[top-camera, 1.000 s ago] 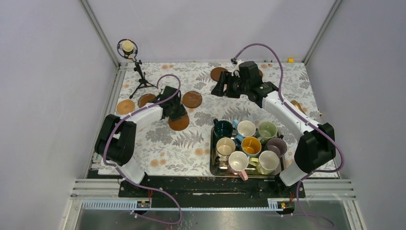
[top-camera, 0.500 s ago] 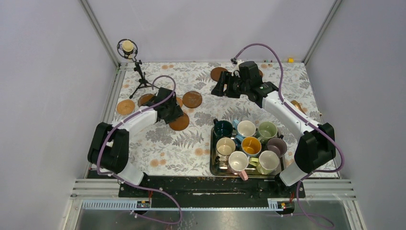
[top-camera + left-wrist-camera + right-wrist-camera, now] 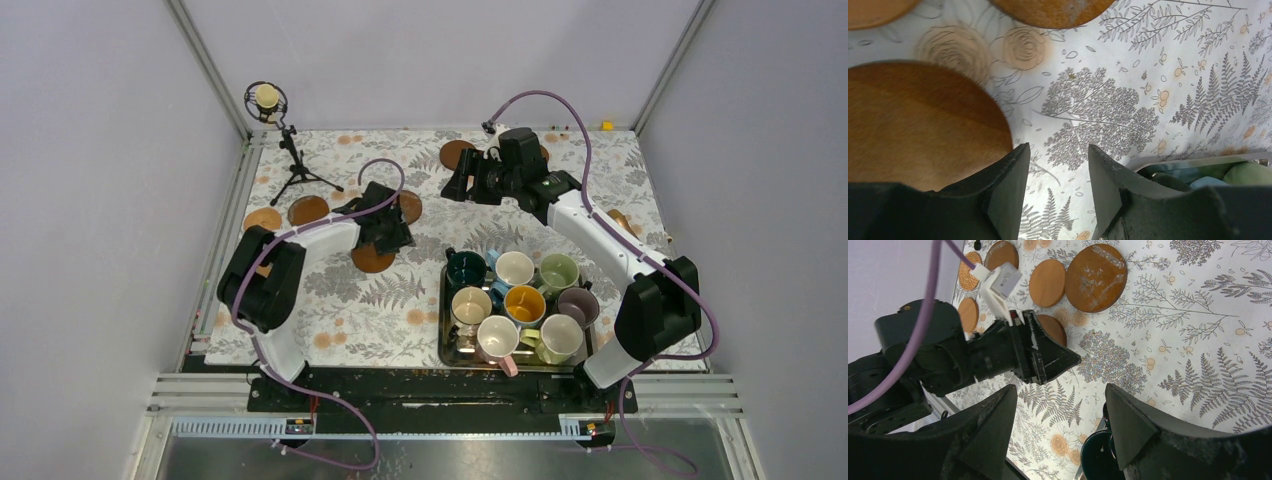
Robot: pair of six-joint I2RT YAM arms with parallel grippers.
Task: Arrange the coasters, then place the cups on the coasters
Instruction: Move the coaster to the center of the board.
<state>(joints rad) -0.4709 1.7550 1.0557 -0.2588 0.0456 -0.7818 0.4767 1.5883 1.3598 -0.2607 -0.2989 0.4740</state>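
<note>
Beside a brown coaster (image 3: pixel 923 125), L end effector (image 3: pixel 1057 150) gapes empty; R end effector (image 3: pixel 1060 390) open too.

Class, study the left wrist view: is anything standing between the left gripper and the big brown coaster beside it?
Nothing visible does. The left gripper hangs open over bare tablecloth, and the coaster lies flat right beside one finger, with no other object between them.

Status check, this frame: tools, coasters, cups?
Left tool open, empty, beside a coaster. Right tool open, empty. Cups all in the tray, none placed.
</note>
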